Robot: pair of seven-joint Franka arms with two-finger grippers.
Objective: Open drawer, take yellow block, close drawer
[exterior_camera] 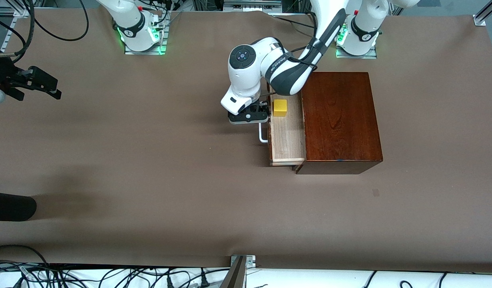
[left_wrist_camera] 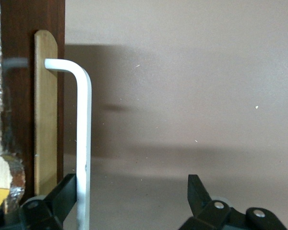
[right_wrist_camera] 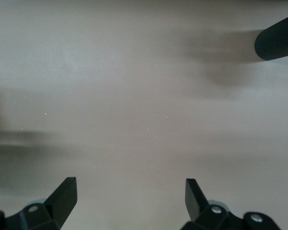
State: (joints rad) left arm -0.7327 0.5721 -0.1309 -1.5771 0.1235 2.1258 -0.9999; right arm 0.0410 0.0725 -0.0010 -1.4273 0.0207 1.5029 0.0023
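Note:
The drawer stands pulled out of the dark mahogany box, toward the right arm's end of the table. The yellow block sits in the drawer's pale tray, at the end farther from the front camera. My left gripper is open at the white handle. In the left wrist view the handle bar runs between the open fingers of the left gripper, against one finger. My right gripper is open and empty over bare table at the right arm's end; the right arm waits, and its wrist view shows the gripper over bare table.
A dark rounded object juts in over the table near the front camera at the right arm's end; it also shows in the right wrist view. Cables lie along the table's edges. A metal post stands at the front edge.

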